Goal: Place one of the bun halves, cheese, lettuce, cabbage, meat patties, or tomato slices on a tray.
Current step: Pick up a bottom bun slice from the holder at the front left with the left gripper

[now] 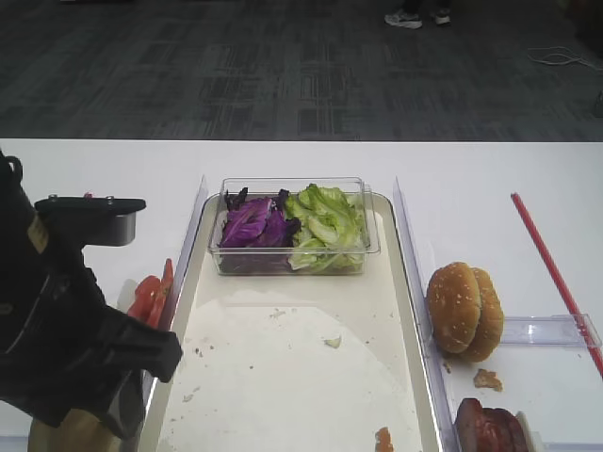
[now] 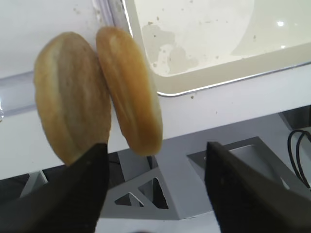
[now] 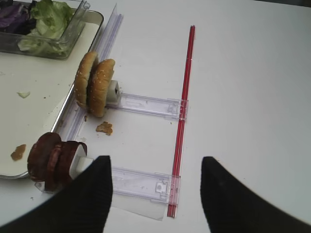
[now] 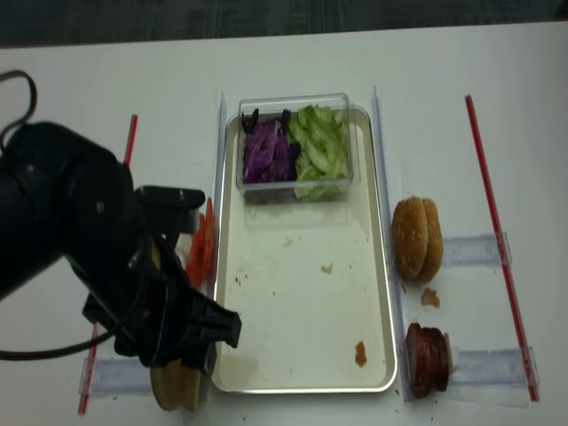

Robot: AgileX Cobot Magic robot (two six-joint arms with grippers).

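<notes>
While left gripper (image 2: 153, 187) gapes open, bun halves (image 2: 97, 92) stand just below its fingertips, untouched

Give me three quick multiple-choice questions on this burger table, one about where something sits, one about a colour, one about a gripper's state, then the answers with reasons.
1. Where is the clear box of greens?
A. At the far end of the tray
B. On the table right of the tray
C. Beside the meat patties

2. What colour is the cabbage?
A. Yellow
B. Purple
C. White

3. How is the left gripper?
A. Shut on a bun
B. Shut on nothing
C. Open

Answers:
1 A, the box stands inside the tray's far rim.
2 B, deep purple beside the green lettuce.
3 C, its fingers stand wide apart just short of the bun halves.
</notes>
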